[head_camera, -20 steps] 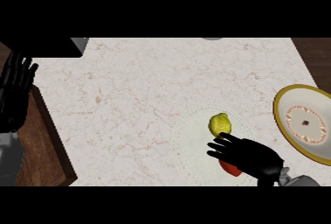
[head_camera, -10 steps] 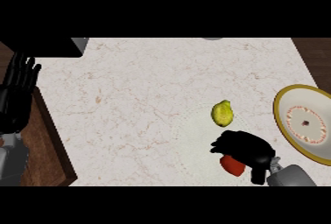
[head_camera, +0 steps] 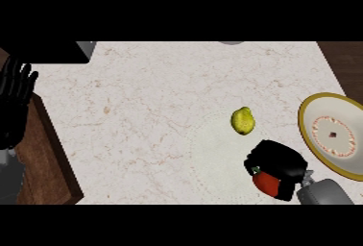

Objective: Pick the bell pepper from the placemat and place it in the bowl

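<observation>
Compared with the earlier frames, the left hand is unchanged: it is seen at the desk's left edge, fingers straight and raised, resting open over the dark wood beside the desk. The lemon has shifted away from the right hand toward the desk's far edge, and more of the red bell pepper shows beneath the hand than before.

On the pale round placemat, which lies toward the desk's near right part, the yellow lemon rests at the far side, apart from the right hand. The right hand is positioned at the placemat's near right side, its fingers curled over the bell pepper, which is gripped and partly hidden. Whether the bell pepper is lifted off the placemat cannot be told. The bowl, yellow-rimmed, sits at the desk's right edge, just beside the right hand.
</observation>
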{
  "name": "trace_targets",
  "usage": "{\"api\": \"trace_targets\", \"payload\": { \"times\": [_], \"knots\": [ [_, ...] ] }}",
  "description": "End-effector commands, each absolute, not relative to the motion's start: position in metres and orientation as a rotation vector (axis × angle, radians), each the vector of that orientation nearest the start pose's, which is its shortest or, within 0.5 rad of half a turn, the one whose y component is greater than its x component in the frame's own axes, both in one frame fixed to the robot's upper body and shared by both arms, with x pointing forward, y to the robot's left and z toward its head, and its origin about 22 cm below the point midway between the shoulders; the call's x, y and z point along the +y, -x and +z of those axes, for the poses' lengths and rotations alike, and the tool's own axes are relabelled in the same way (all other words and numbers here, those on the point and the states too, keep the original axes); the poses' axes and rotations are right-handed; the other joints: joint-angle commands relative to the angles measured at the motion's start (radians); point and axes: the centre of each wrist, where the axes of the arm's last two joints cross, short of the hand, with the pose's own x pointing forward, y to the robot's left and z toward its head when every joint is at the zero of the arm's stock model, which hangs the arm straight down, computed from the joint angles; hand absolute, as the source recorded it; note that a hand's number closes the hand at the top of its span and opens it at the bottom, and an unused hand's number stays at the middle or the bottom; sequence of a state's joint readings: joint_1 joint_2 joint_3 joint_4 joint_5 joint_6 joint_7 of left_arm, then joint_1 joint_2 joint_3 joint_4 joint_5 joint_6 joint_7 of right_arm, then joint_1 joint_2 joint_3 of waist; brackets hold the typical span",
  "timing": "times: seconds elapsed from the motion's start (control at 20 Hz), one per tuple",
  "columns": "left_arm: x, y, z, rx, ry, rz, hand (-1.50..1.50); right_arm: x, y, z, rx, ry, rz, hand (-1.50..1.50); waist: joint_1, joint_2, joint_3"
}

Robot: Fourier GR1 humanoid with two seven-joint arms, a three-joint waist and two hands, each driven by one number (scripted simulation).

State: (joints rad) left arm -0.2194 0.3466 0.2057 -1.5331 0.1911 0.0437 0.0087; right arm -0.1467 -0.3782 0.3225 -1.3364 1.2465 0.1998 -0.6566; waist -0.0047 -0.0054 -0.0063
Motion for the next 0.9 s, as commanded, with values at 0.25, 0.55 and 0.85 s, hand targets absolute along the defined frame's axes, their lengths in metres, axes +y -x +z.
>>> {"api": "trace_targets", "payload": {
  "times": [0.25, 0.55, 0.85],
  "knots": [
    [0.364, -0.272, 0.082, -1.749, -0.383, 0.140, 0.00, -0.489, -0.195, 0.019, -0.891, 0.863, 1.342, 1.50, -0.181, -0.002, 0.016],
    [0.359, -0.271, 0.081, -1.767, -0.347, 0.118, 0.00, -0.593, -0.125, 0.078, -0.807, 1.097, 0.984, 1.50, -0.109, 0.005, 0.017],
    [0.343, -0.274, 0.075, -1.774, -0.285, 0.097, 0.00, -0.645, -0.064, 0.132, -0.873, 1.270, 0.814, 1.50, -0.058, 0.004, 0.016]
  ]
}}
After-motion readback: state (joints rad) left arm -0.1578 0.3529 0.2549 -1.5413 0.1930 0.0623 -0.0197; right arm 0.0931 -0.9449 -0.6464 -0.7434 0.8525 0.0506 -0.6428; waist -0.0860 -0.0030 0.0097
